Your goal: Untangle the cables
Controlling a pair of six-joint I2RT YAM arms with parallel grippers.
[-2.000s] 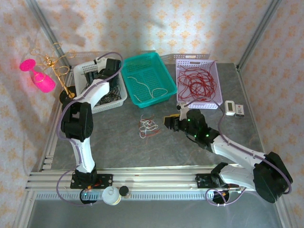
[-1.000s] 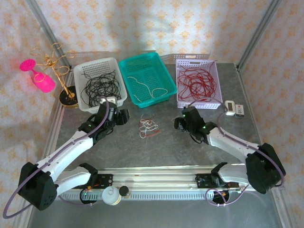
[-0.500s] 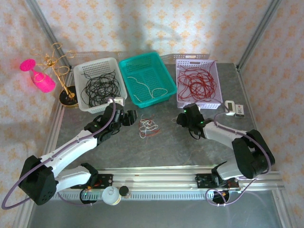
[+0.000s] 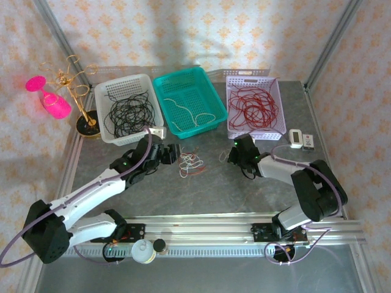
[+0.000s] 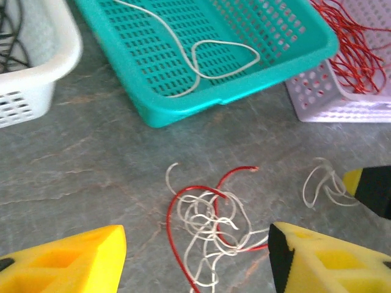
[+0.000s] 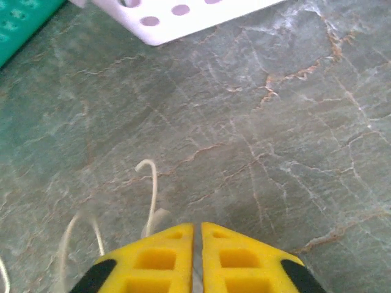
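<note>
Advanced since the earlier frames, the left pincer (image 4: 173,152) is positioned at the tangle of red and white cables (image 4: 190,164), which lies on the table (image 4: 214,192) just ahead of it. Its fingers (image 5: 73,259) are spread wide, with the tangle seen between them. Beyond this pincer, black cables (image 4: 128,113) are held in a white basket (image 4: 122,82), a white cable (image 4: 183,113) in a teal basket (image 4: 211,91) and red cables (image 4: 253,107) in a lilac basket (image 4: 250,78). The right pincer (image 4: 231,156) is pressed together. A loose white strand (image 6: 151,189) lies against its left finger, and whether it is pinched cannot be determined.
</note>
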